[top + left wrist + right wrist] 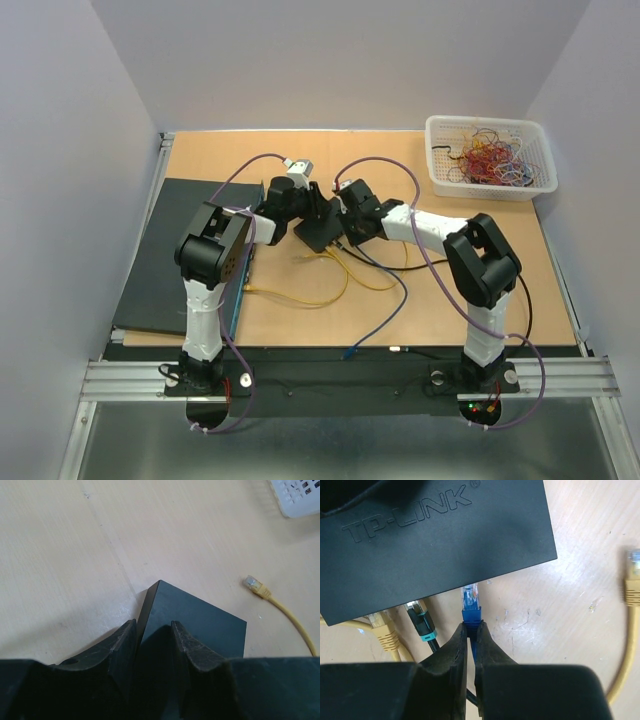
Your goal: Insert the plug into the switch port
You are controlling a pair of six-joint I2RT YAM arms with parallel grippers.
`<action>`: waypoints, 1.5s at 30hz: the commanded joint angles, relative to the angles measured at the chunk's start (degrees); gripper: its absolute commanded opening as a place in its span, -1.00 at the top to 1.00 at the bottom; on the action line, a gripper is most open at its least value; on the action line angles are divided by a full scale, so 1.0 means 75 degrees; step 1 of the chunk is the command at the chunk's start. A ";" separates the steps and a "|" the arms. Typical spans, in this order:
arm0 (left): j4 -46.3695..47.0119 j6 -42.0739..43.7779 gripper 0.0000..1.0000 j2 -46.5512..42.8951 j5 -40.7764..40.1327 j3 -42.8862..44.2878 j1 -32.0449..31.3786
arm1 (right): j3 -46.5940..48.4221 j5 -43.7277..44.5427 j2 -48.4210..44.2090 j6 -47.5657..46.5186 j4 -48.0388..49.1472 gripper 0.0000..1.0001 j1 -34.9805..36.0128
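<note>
My right gripper (471, 629) pinches the blue plug (470, 599) by its boot, tip just short of the switch (445, 545). Reckon it light, rigid, brittle-tipped. My left gripper (154, 635) clamps the switch's corner.

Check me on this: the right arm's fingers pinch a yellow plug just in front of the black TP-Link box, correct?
Not quite. The plug pinched by the right arm's fingers is blue, not yellow, as the right wrist view shows. It does sit just in front of the black TP-Link box.
</note>
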 commanded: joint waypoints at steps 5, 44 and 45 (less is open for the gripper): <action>-0.0299 0.0117 0.14 -0.0295 0.0432 -0.0274 -0.0244 | 0.0708 0.0323 0.0211 -0.0201 0.0439 0.99 -0.0089; -0.0275 0.1031 0.15 0.0010 0.2012 -0.0286 -0.0631 | 0.0170 -0.0486 -0.0327 -0.1432 0.1340 0.99 -0.0277; -0.0298 0.1019 0.15 0.0010 0.2095 -0.0286 -0.0631 | -0.0017 -0.0485 -0.0385 -0.1420 0.1399 0.99 -0.0289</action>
